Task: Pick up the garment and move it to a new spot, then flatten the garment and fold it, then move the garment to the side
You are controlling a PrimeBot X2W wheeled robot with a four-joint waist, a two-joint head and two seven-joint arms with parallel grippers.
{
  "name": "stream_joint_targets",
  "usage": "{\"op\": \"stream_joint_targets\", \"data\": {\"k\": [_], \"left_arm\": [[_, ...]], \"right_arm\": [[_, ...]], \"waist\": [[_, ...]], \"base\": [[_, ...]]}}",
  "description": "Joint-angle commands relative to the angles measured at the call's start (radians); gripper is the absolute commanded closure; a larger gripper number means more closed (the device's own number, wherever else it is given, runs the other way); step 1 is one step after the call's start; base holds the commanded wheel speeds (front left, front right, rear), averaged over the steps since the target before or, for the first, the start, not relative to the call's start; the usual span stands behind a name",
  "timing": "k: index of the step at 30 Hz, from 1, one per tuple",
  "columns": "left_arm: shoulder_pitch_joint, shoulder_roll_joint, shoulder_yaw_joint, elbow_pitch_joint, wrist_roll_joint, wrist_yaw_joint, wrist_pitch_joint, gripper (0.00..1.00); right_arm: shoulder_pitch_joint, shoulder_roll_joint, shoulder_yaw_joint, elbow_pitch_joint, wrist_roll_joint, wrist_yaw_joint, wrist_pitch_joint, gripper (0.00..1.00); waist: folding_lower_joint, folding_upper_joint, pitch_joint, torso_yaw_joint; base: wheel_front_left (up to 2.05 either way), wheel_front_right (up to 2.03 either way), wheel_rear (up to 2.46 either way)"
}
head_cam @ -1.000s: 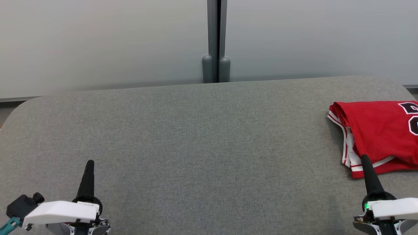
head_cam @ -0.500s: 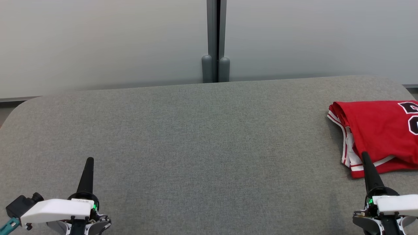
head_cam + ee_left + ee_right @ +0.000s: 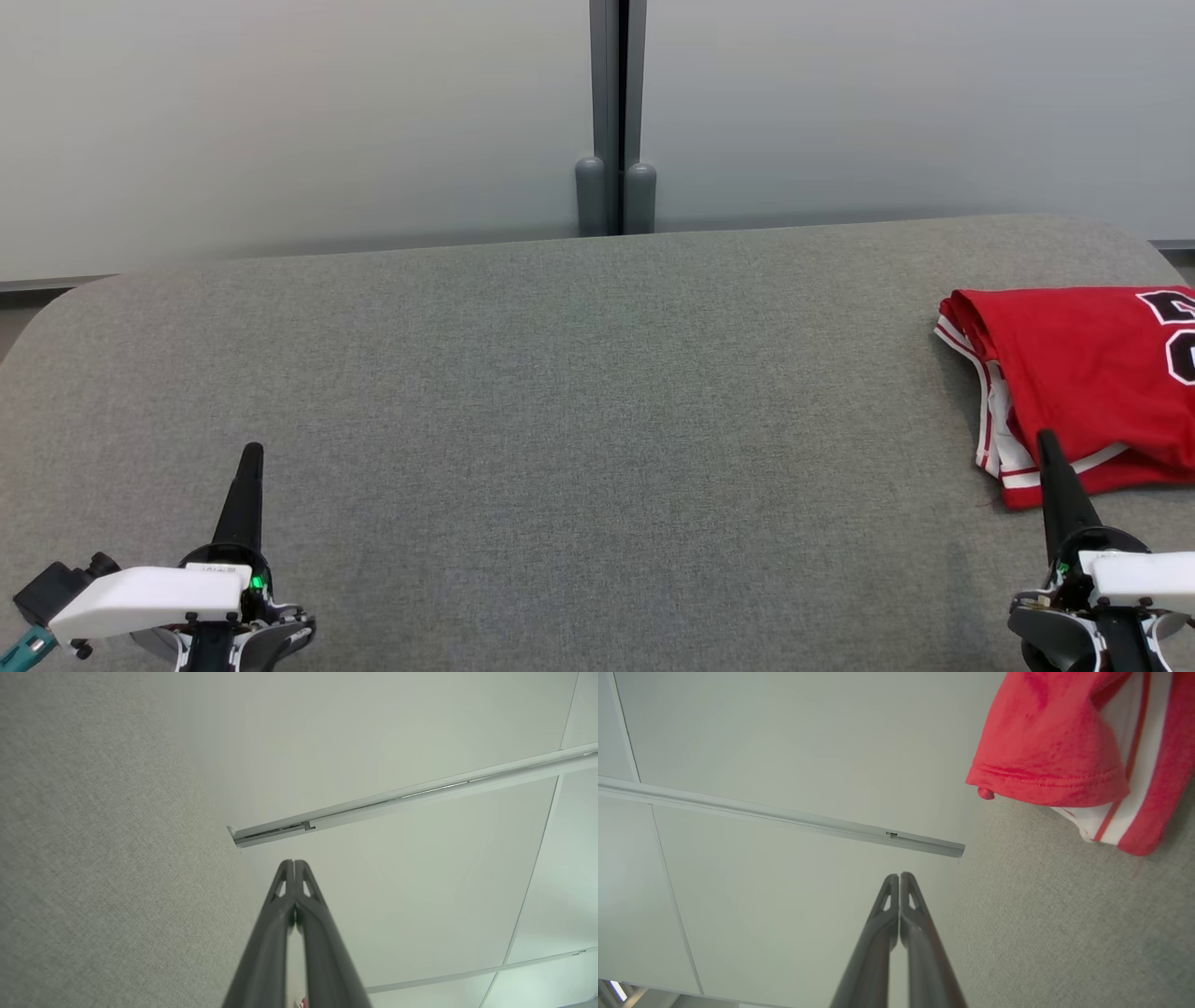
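The garment [image 3: 1083, 373] is a red jersey with white and dark trim, lying folded at the table's far right edge, partly cut off by the head view's right border; its red hem and white stripes [image 3: 1069, 760] also fill the right wrist view's upper right. My right gripper [image 3: 1044, 439] is shut and empty, its tip overlapping the garment's near left corner in the head view, with no cloth between its fingers [image 3: 900, 879]. At the lower left, my left gripper [image 3: 251, 452] is shut and empty over bare table, far from the garment; its closed fingers [image 3: 294, 865] point at the wall.
The grey fabric-covered table [image 3: 579, 401] has rounded far corners. Behind it stands a pale panel wall with a dark vertical post [image 3: 616, 121] at the centre. A wall rail [image 3: 411, 795] crosses the left wrist view.
Both grippers have shifted very slightly up the head view, still shut. The garment has stayed in place.
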Motion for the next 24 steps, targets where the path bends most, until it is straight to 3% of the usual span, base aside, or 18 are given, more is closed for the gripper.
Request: {"op": "stream_joint_targets", "data": {"k": [1,24], "left_arm": [[-0.026,0.0,0.008,-0.003,-0.018,-0.008,0.007,1.0],[-0.042,-0.019,0.037,0.007,-0.159,-0.024,0.048,1.0]], "right_arm": [[-0.015,-0.001,-0.002,0.005,0.019,0.0,0.002,1.0],[-0.045,0.007,-0.018,0.047,0.165,0.0,0.017,1.0]], "waist": [[0.0,0.0,0.0,0.0],[0.0,0.0,0.002,-0.003]], "base": [[0.0,0.0,0.0],[0.0,0.0,0.0]]}}
